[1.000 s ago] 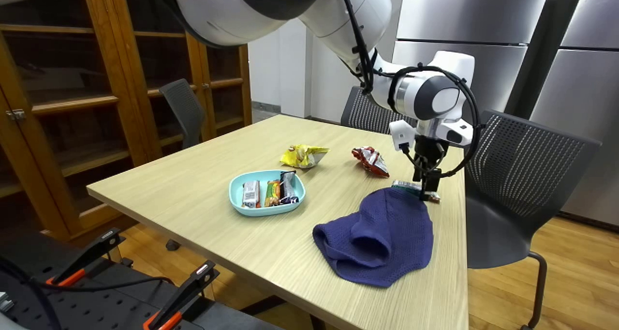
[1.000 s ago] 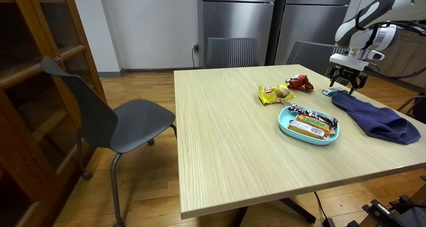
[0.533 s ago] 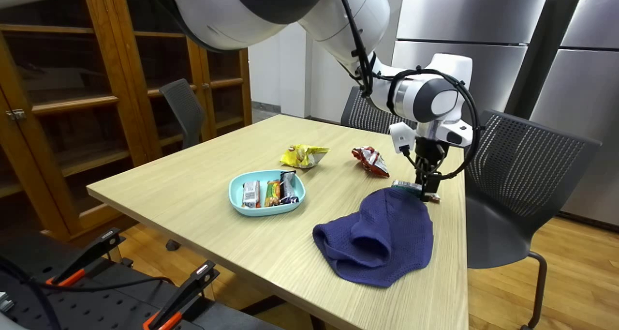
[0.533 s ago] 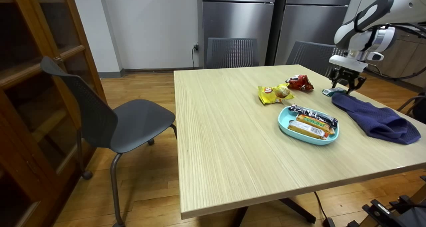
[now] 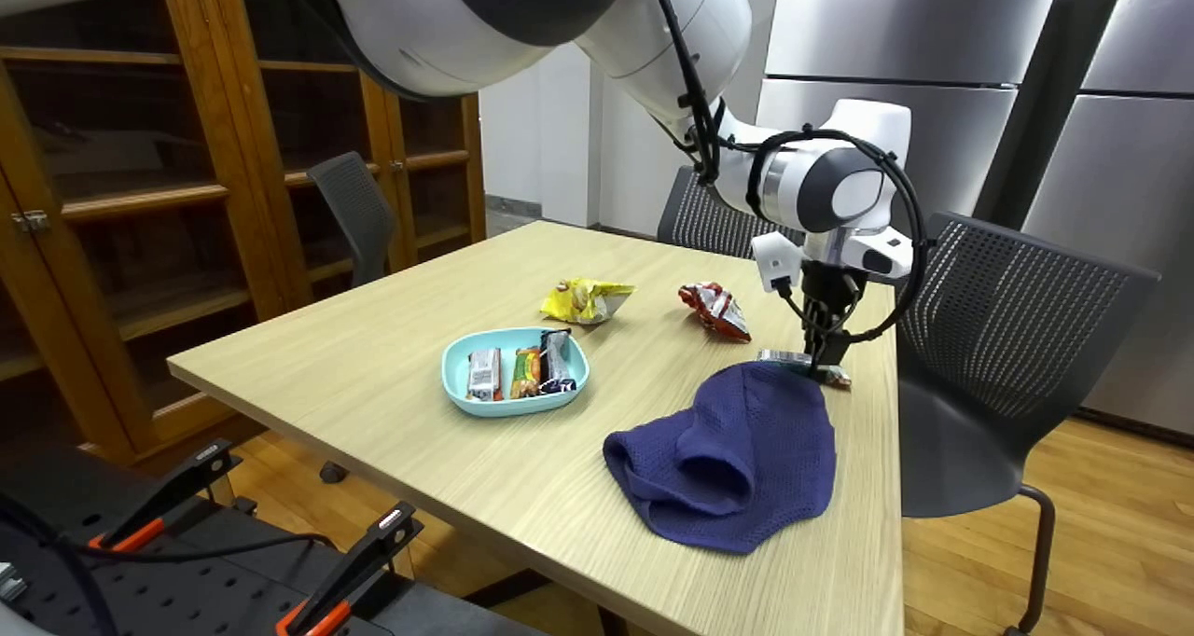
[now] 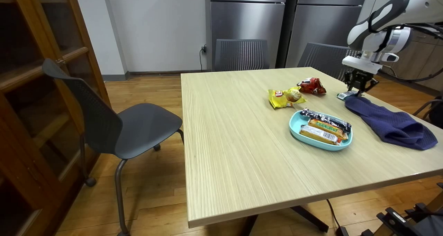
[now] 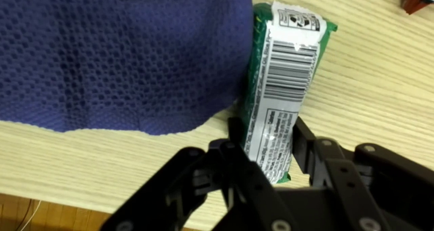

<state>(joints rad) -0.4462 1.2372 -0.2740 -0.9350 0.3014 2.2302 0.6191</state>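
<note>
My gripper (image 7: pixel 268 132) straddles the near end of a green-wrapped bar (image 7: pixel 290 71) lying barcode up on the table. Both fingers press against its sides, one on the green edge and one on the white edge, so it is shut on the bar. Along the bar's far half, a blue waffle-weave cloth (image 7: pixel 118 55) touches or nearly touches it. In both exterior views the gripper (image 6: pixel 354 90) points down at the bar (image 6: pixel 343 96), beside the narrow end of the cloth (image 5: pixel 774 468). The gripper hides part of the bar there.
A light-blue tray (image 5: pixel 516 410) holds three wrapped bars. A yellow snack bag (image 5: pixel 586 300) and a red one (image 5: pixel 716 310) lie farther back on the table (image 5: pixel 392 338). The table's edge runs close beside the gripper, with a dark chair (image 5: pixel 1007 338) just past it.
The gripper has lowered slightly, and its fingers have come together from wide apart onto the green bar. The bar has shifted a little; cloth, tray and bags stay put.
</note>
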